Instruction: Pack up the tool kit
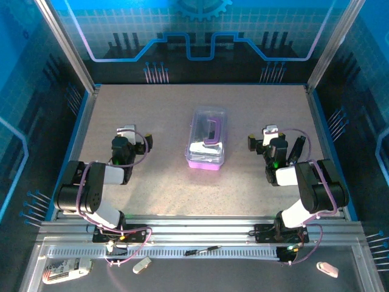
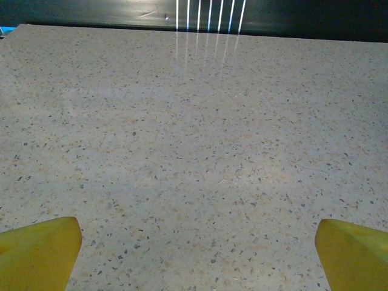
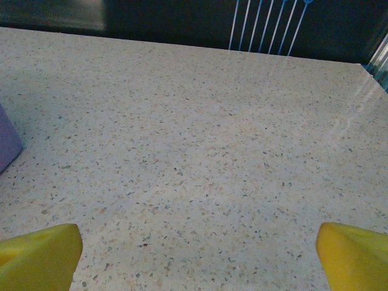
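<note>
the speckled beige table [image 1: 158,188] takes up most of the enclosure, with blue-lit walls around it. the left arm [image 1: 91,188] and the right arm [image 1: 313,185] rise from the near edge and fold forward on either side of the middle. between them, well apart from both, the tool kit case [image 1: 206,139] lies flat near the table's centre: purple base toward the arms, clear lid on top, purple handle [image 1: 211,132] visible through it, and something pale inside; whether the lid is latched cannot be told. a purple corner of the case [image 3: 7,145] shows at the left edge of the right wrist view. the left gripper [image 2: 197,254] hangs low over bare table, its yellow fingertips [image 2: 39,251] spread wide with nothing between them. the right gripper [image 3: 197,254] is likewise spread wide and holds nothing. on the front ledge below the arm bases lie a thin dark screwdriver [image 1: 203,250] and a few white objects [image 1: 67,267].
</note>
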You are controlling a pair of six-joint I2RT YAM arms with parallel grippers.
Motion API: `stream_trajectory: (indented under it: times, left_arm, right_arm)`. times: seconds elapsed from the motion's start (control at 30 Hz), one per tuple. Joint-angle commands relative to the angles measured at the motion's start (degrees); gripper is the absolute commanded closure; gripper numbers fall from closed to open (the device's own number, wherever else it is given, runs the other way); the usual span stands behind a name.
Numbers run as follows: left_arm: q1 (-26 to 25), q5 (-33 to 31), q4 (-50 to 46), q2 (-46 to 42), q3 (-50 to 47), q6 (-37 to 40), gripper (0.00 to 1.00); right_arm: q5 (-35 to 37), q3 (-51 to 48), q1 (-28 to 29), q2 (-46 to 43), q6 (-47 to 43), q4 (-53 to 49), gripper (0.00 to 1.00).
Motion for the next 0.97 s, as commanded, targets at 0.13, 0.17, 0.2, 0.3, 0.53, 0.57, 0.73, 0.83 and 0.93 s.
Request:
stream_trajectory:
  times: [0.13,0.17,0.2,0.3,0.53,0.57,0.73,0.83,0.93]
  left_arm:
    - [0.4,1.3,-0.2,-0.1,0.6,-0.4,0.01]
    - [0.4,1.3,-0.1,-0.1,0.7,-0.4,0.01]
    - [0.4,1.3,-0.1,-0.1,0.7,-0.4,0.01]
    - [0.4,1.3,-0.1,-0.1,0.6,-0.4,0.01]
    - [0.3,1.4,-0.2,-0.1,0.7,-0.3,0.01]
    - [0.3,1.3,-0.2,-0.1,0.7,-0.3,0.01]
    - [0.4,2.7,-0.9,-0.1,1.0,-0.1,0.01]
    - [0.4,2.6,-0.8,0.0,1.0,0.0,0.01]
    - [0.4,2.6,-0.3,0.0,0.8,0.1,0.01]
  right_arm:
    - [1.3,0.4,-0.6,-0.7,0.7,0.1,0.0]
    - [1.3,0.4,-0.6,-0.7,0.7,0.0,0.0]
    - [1.2,0.4,-0.6,-0.7,0.7,0.0,0.0]
    - [1.2,0.3,-0.6,-0.7,0.7,0.2,0.0]
    - [0.8,0.7,0.2,-0.5,-0.4,-0.2,0.0]
    - [0.9,0.6,0.2,-0.5,-0.4,-0.2,0.0]
    - [0.8,0.6,0.2,-0.6,-0.3,-0.2,0.0]
    - [0.8,0.6,0.2,-0.5,-0.3,-0.1,0.0]
    - [0.8,0.7,0.2,-0.6,-0.3,-0.1,0.0]
